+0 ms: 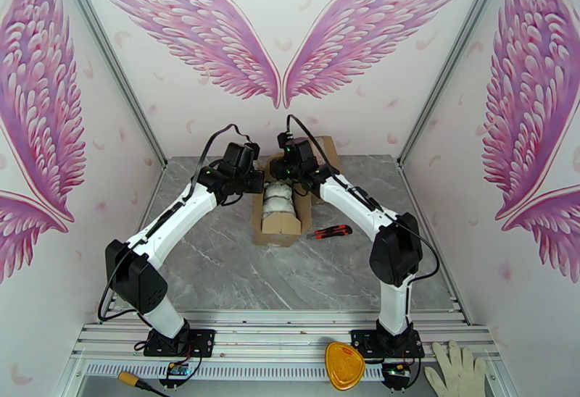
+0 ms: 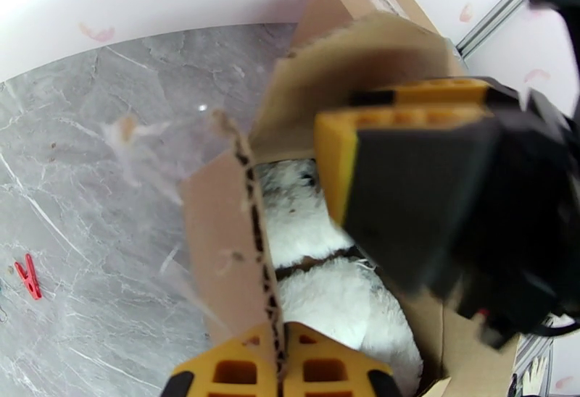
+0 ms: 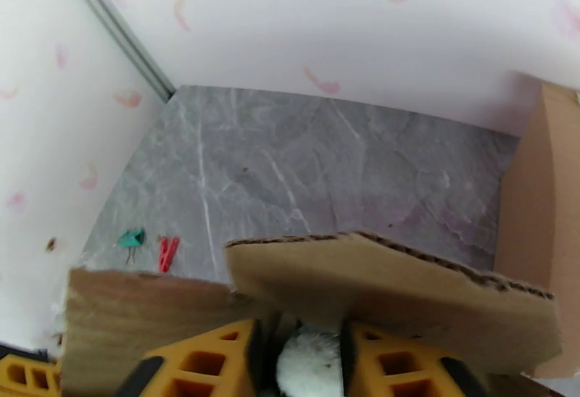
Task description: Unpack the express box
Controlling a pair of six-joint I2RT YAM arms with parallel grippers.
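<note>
Open brown cardboard box (image 1: 281, 230) far-centre on the grey surface (image 1: 217, 261), flaps raised, white plush toy (image 1: 279, 201) inside

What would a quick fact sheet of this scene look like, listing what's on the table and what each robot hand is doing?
Surface: grey marble table
Box: open cardboard box, mid-table, between the two grippers
Contents: white fluffy item lying in the box
Left gripper: shut on the edge of a box flap
Right gripper: jaws apart above the fluffy item, just short of a second flap
Beside box: red-and-black utility knife, to its right, not touching
</note>
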